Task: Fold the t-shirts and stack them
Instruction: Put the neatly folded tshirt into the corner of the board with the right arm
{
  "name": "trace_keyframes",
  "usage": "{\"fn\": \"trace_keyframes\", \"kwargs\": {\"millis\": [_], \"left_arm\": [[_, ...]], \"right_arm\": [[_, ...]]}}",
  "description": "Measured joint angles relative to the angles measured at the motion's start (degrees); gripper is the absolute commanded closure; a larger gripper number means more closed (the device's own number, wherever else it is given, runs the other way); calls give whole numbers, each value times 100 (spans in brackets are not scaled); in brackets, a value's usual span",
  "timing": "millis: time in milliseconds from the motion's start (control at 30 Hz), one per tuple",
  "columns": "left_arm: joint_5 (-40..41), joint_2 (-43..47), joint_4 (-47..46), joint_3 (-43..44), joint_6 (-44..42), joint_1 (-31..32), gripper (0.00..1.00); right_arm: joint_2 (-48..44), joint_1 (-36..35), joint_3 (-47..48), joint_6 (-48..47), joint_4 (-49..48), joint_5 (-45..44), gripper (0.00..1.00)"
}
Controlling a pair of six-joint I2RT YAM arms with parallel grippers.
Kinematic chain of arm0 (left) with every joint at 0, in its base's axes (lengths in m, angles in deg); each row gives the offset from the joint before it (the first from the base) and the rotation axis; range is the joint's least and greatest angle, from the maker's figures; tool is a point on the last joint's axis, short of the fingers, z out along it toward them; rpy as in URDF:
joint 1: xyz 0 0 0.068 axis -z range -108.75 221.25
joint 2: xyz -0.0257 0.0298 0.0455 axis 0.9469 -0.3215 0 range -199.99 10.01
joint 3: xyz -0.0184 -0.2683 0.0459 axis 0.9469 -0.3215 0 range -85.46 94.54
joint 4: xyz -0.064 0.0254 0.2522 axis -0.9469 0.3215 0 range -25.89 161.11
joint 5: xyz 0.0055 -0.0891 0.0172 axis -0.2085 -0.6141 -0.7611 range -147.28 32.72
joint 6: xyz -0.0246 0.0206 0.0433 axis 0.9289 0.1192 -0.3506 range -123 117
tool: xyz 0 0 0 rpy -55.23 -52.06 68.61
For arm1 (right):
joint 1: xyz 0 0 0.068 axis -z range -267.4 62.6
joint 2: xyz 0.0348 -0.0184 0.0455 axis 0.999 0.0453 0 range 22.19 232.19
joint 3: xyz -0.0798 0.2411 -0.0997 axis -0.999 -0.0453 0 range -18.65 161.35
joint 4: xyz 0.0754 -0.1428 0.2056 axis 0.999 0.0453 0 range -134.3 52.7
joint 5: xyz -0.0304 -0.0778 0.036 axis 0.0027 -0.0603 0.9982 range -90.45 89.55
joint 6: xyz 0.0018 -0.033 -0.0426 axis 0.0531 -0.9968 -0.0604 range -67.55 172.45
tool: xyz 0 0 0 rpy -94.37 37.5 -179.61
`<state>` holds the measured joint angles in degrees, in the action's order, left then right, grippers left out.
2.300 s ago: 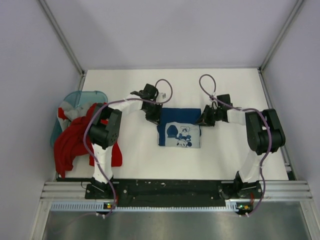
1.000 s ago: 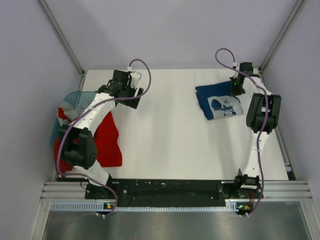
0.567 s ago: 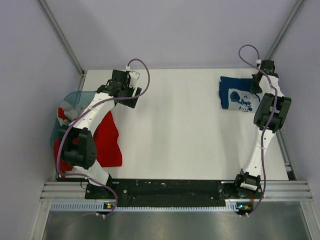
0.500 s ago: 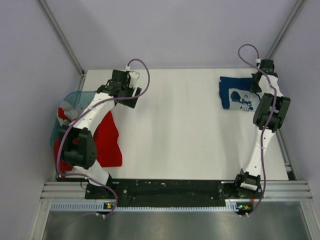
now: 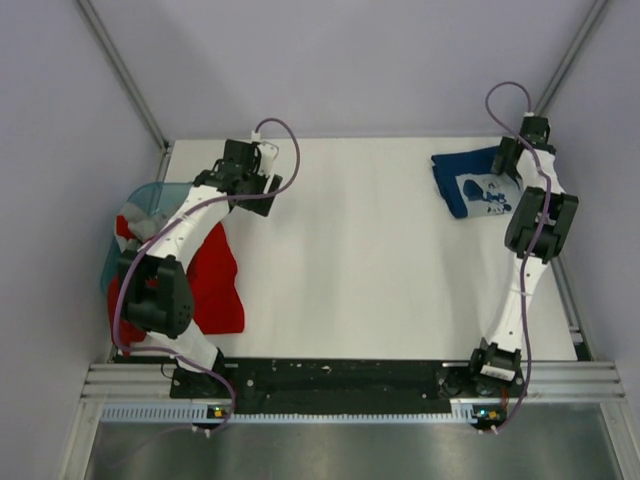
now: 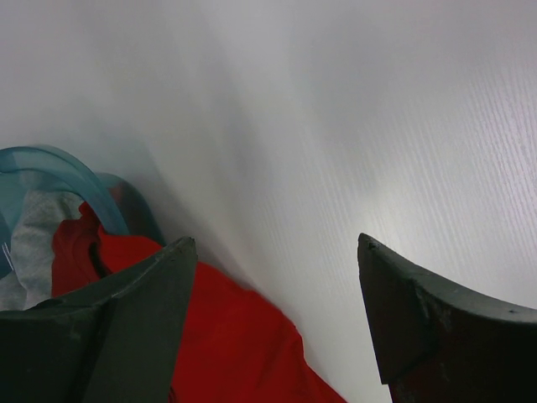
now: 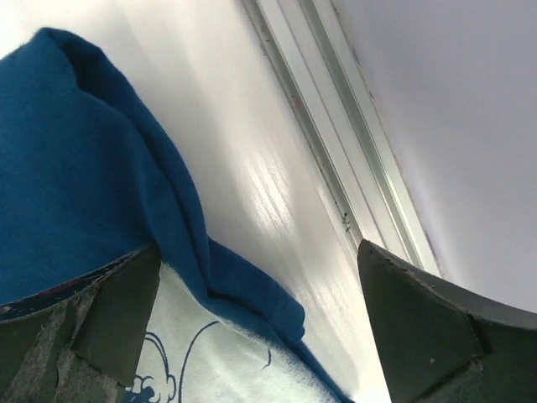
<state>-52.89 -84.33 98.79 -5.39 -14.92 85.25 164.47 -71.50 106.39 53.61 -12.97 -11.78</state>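
The dark blue t-shirt (image 5: 468,186) is folded into a small flat square. Its white cartoon picture faces up, and it lies in the far right corner of the table (image 5: 350,260). The red t-shirt (image 5: 216,284) is loose and crumpled at the left side, half spilling out of the teal basket (image 5: 160,190). The grey-white t-shirt (image 5: 131,213) is bunched up inside that basket.
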Motion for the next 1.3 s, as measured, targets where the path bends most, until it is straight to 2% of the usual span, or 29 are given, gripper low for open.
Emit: {"fn": "trace_keyframes", "kwargs": {"millis": [167, 333, 433, 500, 533, 600, 633, 667, 767, 867, 967, 1133, 1300], "left_arm": [[-4, 2, 0, -7, -4, 0, 18], [-24, 52, 0, -11, -4, 0, 18], [-46, 168, -4, -79, -7, 0, 19], [-50, 256, -4, -116, -13, 0, 18], [-52, 284, -7, -125, -22, 0, 18], [-61, 341, -20, -129, -26, 0, 18], [-68, 358, -31, -131, -26, 0, 18], [-70, 367, -44, -136, -26, 0, 18], [-76, 372, -50, -144, -28, 0, 18], [-90, 372, -46, -155, -31, 0, 18], [-94, 372, -48, -157, -31, 0, 18], [-98, 372, -48, -160, -39, 0, 18], [-107, 372, -48, -160, -63, 0, 18]], "right_arm": [[-308, -61, -540, 337, -330, -361, 1], [-990, -195, -1069, 428, -511, -553, 1], [-1792, -229, -1709, 518, -1038, -315, 1], [-2382, -229, -2181, 555, -1528, 243, 2], [-2621, -229, -2363, 595, -1751, 612, 11], [-2946, -238, -2579, 702, -2179, 1432, 57], [-3018, -249, -2629, 719, -2345, 1759, 75], [-3062, -273, -2671, 782, -2529, 2111, 87], [-3014, -474, -2734, 1023, -2708, 2791, 100], [-2813, -730, -3018, 1598, -2887, 3407, 100], [-2594, -931, -3740, 2365, -3244, 3847, 100], [-2162, -1102, -4721, 3156, -3388, 3897, 100], [-1856, -1078, -4782, 3882, -3744, 3757, 100]]}}
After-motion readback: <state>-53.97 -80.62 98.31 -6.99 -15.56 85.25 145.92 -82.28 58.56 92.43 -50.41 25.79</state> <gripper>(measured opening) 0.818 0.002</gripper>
